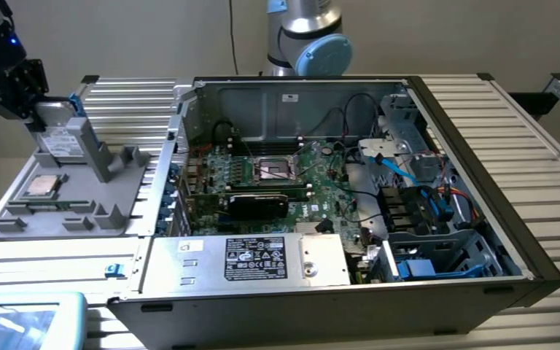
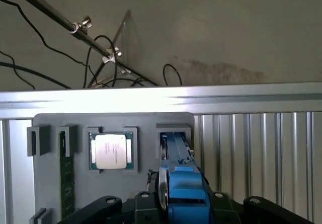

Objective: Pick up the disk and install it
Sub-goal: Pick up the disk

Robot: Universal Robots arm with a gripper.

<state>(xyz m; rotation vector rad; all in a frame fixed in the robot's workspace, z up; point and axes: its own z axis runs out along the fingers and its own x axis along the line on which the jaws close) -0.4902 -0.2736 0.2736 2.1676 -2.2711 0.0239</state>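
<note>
1. Blue-framed disk [image 1: 69,138] stands on edge in a slot of the grey tray [image 1: 100,193]. It is at the exterior view's far left, outside the open case [image 1: 484,182].
2. Gripper [image 1: 39,109] is clamped on the disk's upper end. The wrist view shows its black fingers [image 2: 221,209] pressed against both sides of the carrier, closer than the exterior view lets one judge.
3. CPU [image 1: 41,187] lies flat in the tray, nearer than the disk. The wrist view also shows a green memory stick [image 2: 67,183] on the CPU's other side.
4. Motherboard [image 1: 290,186] and a silver box [image 1: 260,259] sit inside the case in the exterior view.
</note>
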